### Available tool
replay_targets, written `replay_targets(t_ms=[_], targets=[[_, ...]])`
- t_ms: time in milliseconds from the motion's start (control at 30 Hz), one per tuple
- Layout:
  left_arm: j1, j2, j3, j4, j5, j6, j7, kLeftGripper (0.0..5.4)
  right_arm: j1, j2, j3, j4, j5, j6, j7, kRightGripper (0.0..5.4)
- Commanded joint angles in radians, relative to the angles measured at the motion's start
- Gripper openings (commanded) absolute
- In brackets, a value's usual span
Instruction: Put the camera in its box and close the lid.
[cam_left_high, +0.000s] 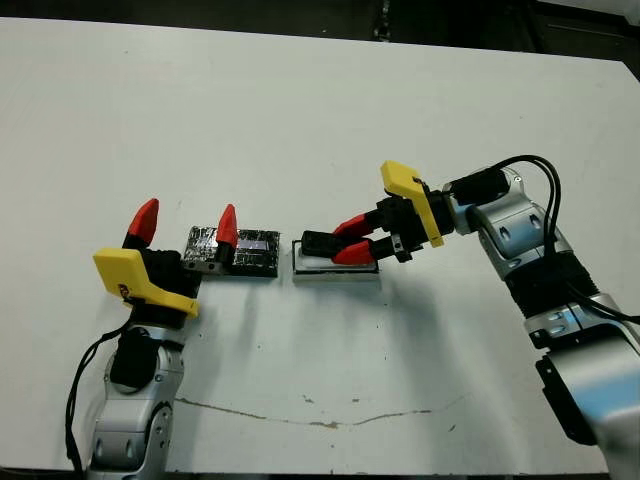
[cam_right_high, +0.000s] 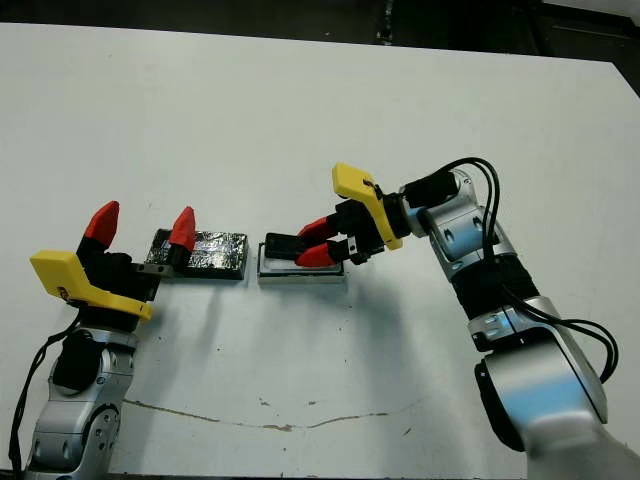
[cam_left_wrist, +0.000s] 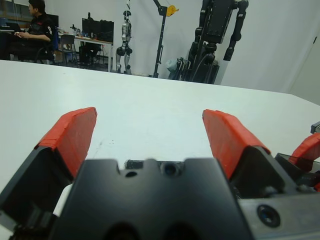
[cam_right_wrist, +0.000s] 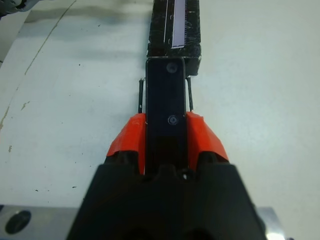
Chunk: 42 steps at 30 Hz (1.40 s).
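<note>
Right claw (cam_left_high: 352, 243) clamped narrow on the camera (cam_left_high: 318, 244), red fingers (cam_right_wrist: 131, 140) pressed to both long sides, dark body sticking out past the tips. Held low above the box (cam_left_high: 336, 266), nose end tipped toward the box's left end, not yet lying flat inside as far as can be judged; thin dark rim of the box visible on either side of the camera in the right wrist view. Just beyond the box's left end, the lid (cam_left_high: 245, 252), glossy and wrinkled, pale strip on top, flat on the counter (cam_left_high: 300, 120) and close beside the box but apart from it.

Left claw (cam_left_high: 186, 226) spread wide and empty, one fingertip showing over the lid's left end, the other farther out to the left; whether touching the lid cannot be told.

Task roughly at the first half: camera gripped and brought to the box, release still to come. After that, lid to be picked up, carried the short way over and seated on the box. Nothing closed yet. Beyond the counter, a seated person and lab stands far off in the left wrist view.
</note>
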Motion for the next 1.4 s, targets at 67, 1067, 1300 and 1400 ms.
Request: replay_targets(t_ms=[67, 1067, 1300, 1400], targets=[[0.015, 0.003, 0.003, 0.011, 0.006, -0.003, -0.004, 5.4, 0.016, 0.003, -0.001, 0.014, -0.006, -0.018, -0.007, 1.65], [0.023, -0.001, -0.001, 0.001, 0.002, 0.009, 0.003, 5.4, 0.054, 0.026, 0.027, 0.036, -0.031, -0.003, -0.027, 1.65], [0.022, -0.004, 0.0, 0.005, -0.009, 0.003, -0.005, 5.4, 0.044, 0.028, 0.01, 0.124, -0.022, -0.083, -0.01, 1.65], [0.023, -0.001, -0.002, 0.002, -0.007, 0.006, -0.004, 5.4, 0.041, 0.019, 0.005, 0.132, -0.027, -0.09, -0.016, 1.65]])
